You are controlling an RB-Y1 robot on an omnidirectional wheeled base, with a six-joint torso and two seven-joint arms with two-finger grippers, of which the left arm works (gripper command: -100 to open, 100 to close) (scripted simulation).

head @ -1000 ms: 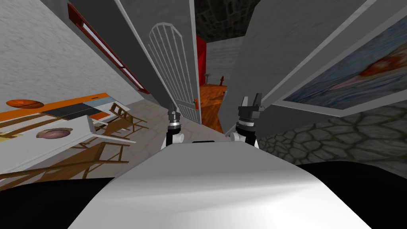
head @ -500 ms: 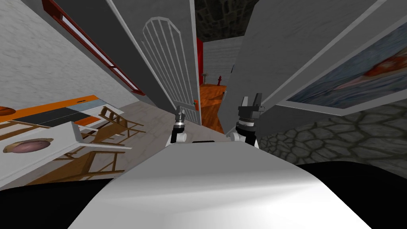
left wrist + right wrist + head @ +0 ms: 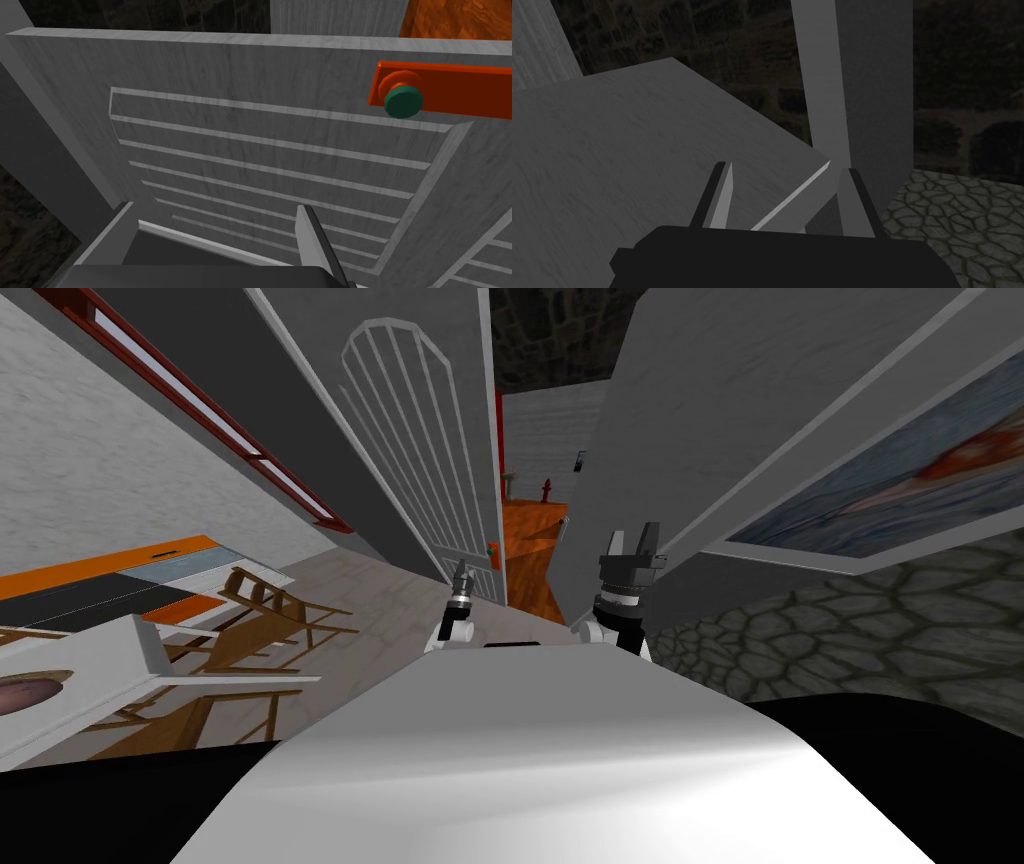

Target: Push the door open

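The door (image 3: 430,458) is a grey slab with an arched panel of raised slats. It stands upright with its long axis running floor to ceiling. Its lean in the head view is one the walls share. It is ajar, with its slatted face turned toward me and the left room. Its free edge is on the right, beside a narrow gap that shows an orange floor (image 3: 528,538) in the far room.

The left gripper (image 3: 461,579) is low and close in front of the door. The head view shows it too small to read. The left wrist view shows the left gripper (image 3: 210,240) with its fingers spread wide and nothing between them, aimed at the slats of the door (image 3: 260,165). I cannot tell whether they touch it. That view also shows a green knob (image 3: 403,100) on an orange plate (image 3: 450,90), to the right of the gripper near the free edge. In the head view they are just an orange speck.

The right gripper (image 3: 632,543) is right of the gap, by the grey wall. The right wrist view shows the right gripper (image 3: 788,197) spread and empty, before a grey slab and a cobbled floor (image 3: 952,215).

Wooden chairs (image 3: 270,608) stand far left.
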